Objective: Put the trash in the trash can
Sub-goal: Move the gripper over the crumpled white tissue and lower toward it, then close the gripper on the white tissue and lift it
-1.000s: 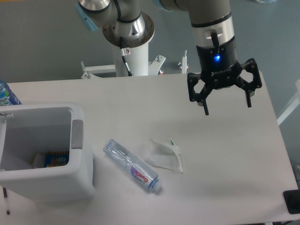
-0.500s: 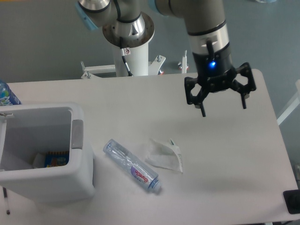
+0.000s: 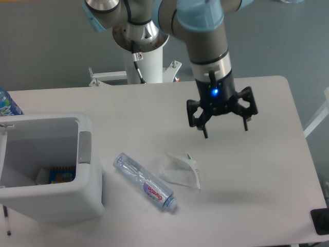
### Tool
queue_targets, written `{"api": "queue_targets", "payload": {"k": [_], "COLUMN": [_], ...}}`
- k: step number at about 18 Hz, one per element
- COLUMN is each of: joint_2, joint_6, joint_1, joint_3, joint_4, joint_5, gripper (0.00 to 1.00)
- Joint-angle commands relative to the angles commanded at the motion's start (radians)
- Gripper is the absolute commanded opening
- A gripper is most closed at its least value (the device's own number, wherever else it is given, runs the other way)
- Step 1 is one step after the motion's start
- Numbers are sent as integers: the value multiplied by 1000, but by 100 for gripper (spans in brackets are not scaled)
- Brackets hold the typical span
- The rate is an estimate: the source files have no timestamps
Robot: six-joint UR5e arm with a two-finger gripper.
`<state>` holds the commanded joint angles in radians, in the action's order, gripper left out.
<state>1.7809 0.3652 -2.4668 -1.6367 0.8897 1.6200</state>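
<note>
A crushed clear bottle (image 3: pixel 145 181) with a pink-and-white label lies on the white table, slanting toward the front. Just right of it rests a crumpled translucent-white wrapper (image 3: pixel 180 170). The white trash can (image 3: pixel 77 193) stands at the front left with a grey panel on its right rim; some items show inside it. My gripper (image 3: pixel 225 129) hangs open above the table, up and to the right of the wrapper, holding nothing.
A blue-labelled bottle (image 3: pixel 7 104) peeks in at the left edge behind the bin. The arm's white base column (image 3: pixel 139 62) stands at the table's back edge. A dark object (image 3: pixel 321 221) sits at the front right corner.
The gripper has moved left and slightly toward the wrapper, staying open. The bottle, wrapper and bin have not moved.
</note>
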Motion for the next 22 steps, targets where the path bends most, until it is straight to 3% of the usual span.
{"api": "queue_targets", "payload": {"k": [7, 12, 22], "joint_2": [51, 121, 184], "joint_6": [-123, -179, -216], "joint_1": [15, 17, 37], "joint_3": [-81, -86, -101], "joint_4": [14, 44, 40], "joint_5": [-35, -71, -68], "gripper": [100, 100, 100]}}
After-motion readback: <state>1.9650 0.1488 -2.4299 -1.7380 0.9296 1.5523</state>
